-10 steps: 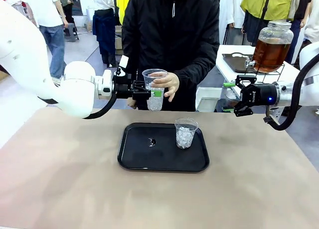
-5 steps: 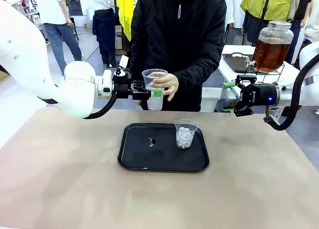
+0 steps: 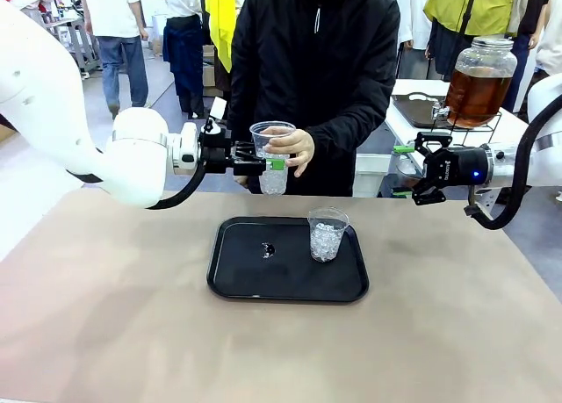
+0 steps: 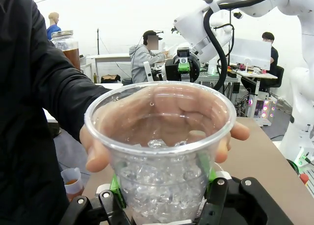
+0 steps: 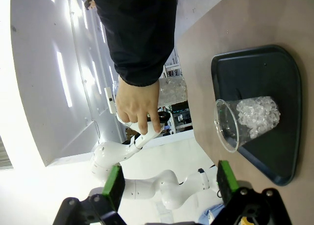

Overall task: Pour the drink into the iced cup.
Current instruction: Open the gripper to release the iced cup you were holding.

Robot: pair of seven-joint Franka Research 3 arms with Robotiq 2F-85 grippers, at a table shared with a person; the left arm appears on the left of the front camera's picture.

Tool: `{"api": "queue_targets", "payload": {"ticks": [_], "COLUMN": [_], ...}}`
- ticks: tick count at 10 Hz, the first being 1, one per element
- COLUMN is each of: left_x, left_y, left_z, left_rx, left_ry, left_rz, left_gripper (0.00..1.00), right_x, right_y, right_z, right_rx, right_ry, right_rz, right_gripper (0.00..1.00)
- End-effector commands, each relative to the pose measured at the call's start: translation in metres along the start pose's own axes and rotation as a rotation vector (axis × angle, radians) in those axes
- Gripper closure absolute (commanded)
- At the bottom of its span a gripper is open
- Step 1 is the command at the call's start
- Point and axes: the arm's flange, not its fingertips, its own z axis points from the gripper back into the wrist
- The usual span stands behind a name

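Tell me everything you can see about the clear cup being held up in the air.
The raised cup is clear plastic, upright, tapered, with a rolled rim, white ice cubes filling its lower half. The robot's left hand is shut on its lower body, green pads either side, while the person's hand wraps its far side.

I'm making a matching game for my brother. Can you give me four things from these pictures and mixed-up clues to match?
1 raised cup
2 lower cup
3 glass jar
4 right gripper

A holds the brown drink
B open, holding nothing
C standing on the black tray
D between the fingers of the left gripper, a hand touching it

Pairs: 1-D, 2-C, 3-A, 4-B
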Motion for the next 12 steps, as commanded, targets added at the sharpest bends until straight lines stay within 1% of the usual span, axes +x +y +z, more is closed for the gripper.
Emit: {"api": "queue_targets", "payload": {"ticks": [1, 3, 4, 5, 6, 9, 10, 12], "left_x": [0.003, 0.003, 0.001, 0.001, -0.001, -0.013, -0.020, -0.035], "left_y": [-0.002, -0.002, 0.000, 0.001, 0.001, -0.005, -0.010, -0.020], "left_z": [-0.001, -0.001, 0.000, 0.001, 0.008, 0.036, 0.048, 0.080], "left_rx": [-0.006, -0.006, 0.000, -0.003, -0.009, -0.024, -0.043, -0.030], "left_ry": [-0.008, -0.008, -0.001, 0.013, 0.017, 0.029, 0.033, 0.010], "left_rz": [-0.006, -0.006, -0.001, -0.001, -0.003, 0.001, -0.003, -0.018], "left_gripper": [0.29, 0.29, 0.21, 0.02, 0.00, 0.00, 0.00, 0.00], "right_x": [0.000, 0.000, 0.000, 0.000, 0.000, 0.000, 0.000, 0.000], "right_y": [0.001, 0.001, 0.001, 0.001, 0.001, 0.001, 0.001, 0.001], "right_z": [0.001, 0.001, 0.001, 0.001, 0.001, 0.001, 0.001, 0.001], "right_rx": [0.002, 0.002, 0.002, 0.002, 0.002, 0.002, 0.002, 0.002], "right_ry": [-0.001, -0.001, -0.001, -0.001, -0.001, -0.001, -0.001, -0.001], "right_rz": [0.001, 0.001, 0.001, 0.001, 0.001, 0.001, 0.001, 0.001], "right_gripper": [0.00, 0.00, 0.00, 0.00, 0.00, 0.00, 0.00, 0.00]}}
